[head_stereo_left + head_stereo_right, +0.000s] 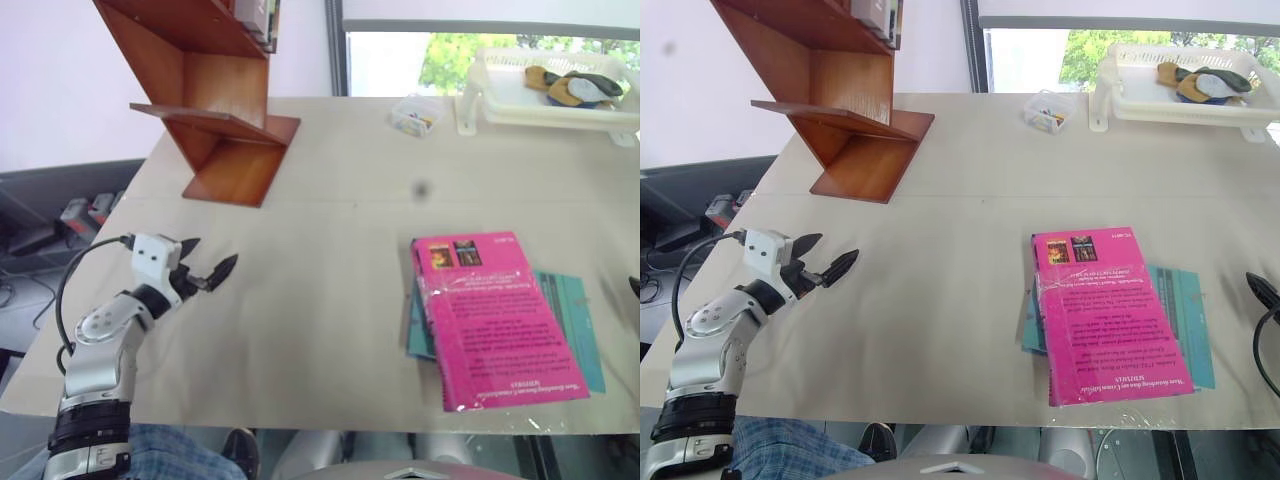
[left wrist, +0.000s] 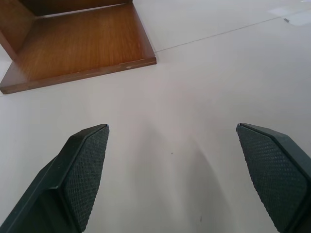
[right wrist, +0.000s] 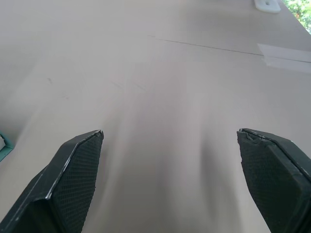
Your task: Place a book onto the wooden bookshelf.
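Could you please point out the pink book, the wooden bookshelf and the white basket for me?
pink book [image 1: 495, 320]: left eye view, middle of its glossy cover.
wooden bookshelf [image 1: 232, 172]: left eye view, on its flat base board.
white basket [image 1: 1120, 90]: right eye view, on its near left rim.

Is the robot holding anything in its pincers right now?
No. Both pincers, left and right, are open and empty over the table. The pink book lies untouched on a teal book.

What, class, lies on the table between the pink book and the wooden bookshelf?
Nothing visible. The pink book lies on a teal book; only bare table stretches between it and the wooden bookshelf. The small clear box and white basket sit off that path.
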Action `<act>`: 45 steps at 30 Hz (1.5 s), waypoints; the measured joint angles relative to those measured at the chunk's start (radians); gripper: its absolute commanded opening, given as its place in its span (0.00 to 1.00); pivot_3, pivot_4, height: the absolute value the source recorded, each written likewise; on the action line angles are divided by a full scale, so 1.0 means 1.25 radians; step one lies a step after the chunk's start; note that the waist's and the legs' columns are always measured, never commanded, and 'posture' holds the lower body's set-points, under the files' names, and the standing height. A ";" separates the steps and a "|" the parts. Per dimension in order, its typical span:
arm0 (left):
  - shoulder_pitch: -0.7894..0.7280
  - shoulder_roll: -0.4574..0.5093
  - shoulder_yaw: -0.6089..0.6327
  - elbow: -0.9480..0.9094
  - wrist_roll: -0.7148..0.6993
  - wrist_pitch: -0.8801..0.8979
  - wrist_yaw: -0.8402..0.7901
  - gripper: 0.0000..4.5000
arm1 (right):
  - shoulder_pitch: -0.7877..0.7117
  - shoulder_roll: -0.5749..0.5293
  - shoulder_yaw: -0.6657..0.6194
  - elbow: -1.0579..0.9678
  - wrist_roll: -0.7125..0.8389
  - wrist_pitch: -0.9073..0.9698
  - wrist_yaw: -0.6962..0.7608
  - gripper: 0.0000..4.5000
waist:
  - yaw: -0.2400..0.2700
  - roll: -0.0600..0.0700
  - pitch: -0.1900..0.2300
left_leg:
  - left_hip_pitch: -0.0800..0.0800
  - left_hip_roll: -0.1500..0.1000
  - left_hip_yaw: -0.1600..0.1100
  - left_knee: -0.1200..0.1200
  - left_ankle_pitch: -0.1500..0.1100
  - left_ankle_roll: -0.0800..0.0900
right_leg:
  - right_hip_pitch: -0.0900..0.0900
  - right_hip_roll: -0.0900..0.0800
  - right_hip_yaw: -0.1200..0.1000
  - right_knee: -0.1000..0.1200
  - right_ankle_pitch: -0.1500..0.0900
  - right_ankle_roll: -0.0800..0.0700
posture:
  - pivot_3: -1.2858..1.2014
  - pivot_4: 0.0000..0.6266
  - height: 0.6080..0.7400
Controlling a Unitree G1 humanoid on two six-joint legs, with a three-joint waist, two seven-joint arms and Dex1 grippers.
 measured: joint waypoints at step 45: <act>-0.003 0.450 0.173 -0.226 -0.405 0.265 -0.717 0.99 | 0.257 -0.002 -0.032 -0.289 0.066 0.179 0.127 1.00 | 0.004 0.001 0.011 | 0.008 0.009 0.005 -0.014 -0.002 -0.003 | 0.001 0.009 0.005 -0.010 0.003 -0.005 | 0.52 0.24 1.00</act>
